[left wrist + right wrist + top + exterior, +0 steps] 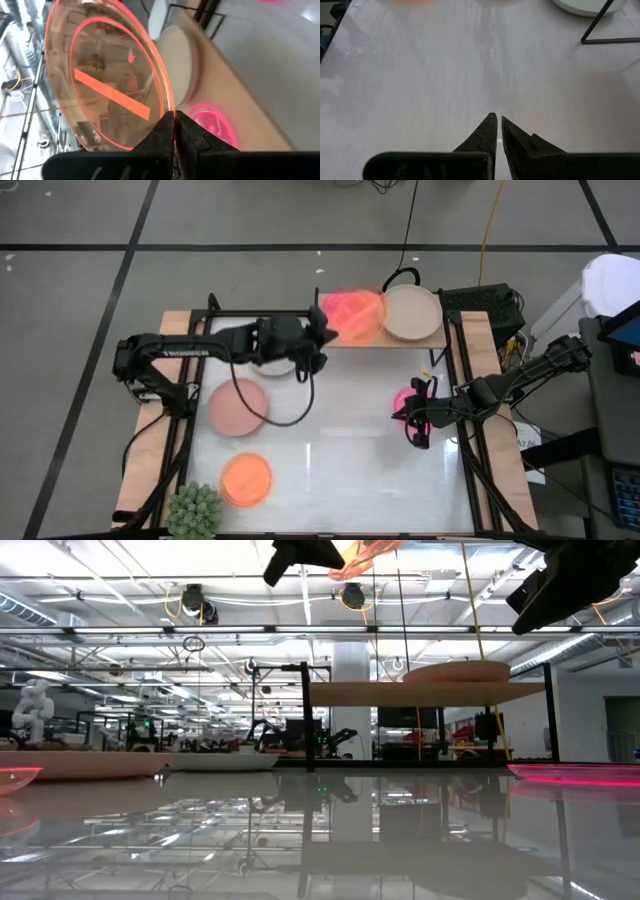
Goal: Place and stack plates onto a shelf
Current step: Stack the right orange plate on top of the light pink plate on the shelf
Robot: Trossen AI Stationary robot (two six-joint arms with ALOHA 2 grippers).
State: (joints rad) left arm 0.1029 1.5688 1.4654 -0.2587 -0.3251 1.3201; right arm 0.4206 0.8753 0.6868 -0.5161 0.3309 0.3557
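Left claw (pixel 322 330), seen from above, is clamped on one glossy translucent orange plate (pixel 352 315) over the light-wood shelf (pixel 400 340), which carries one beige plate (pixel 412 312); three plates lie on the white surface (pixel 340 470). Only the left wrist view shows its fingertips (pixel 167 131) pinching that rim, while the right wrist view shows the right claw (pixel 496 125) closed, empty.

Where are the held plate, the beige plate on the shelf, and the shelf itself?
Held plate (pixel 110 85): left wrist view, its clear centre.
Beige plate (pixel 412 312): high view, its middle.
Shelf (pixel 420 693): low view, the board's front edge.

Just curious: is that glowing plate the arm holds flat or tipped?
Tipped: the orange plate hangs edge-on from the shut left gripper above the shelf.
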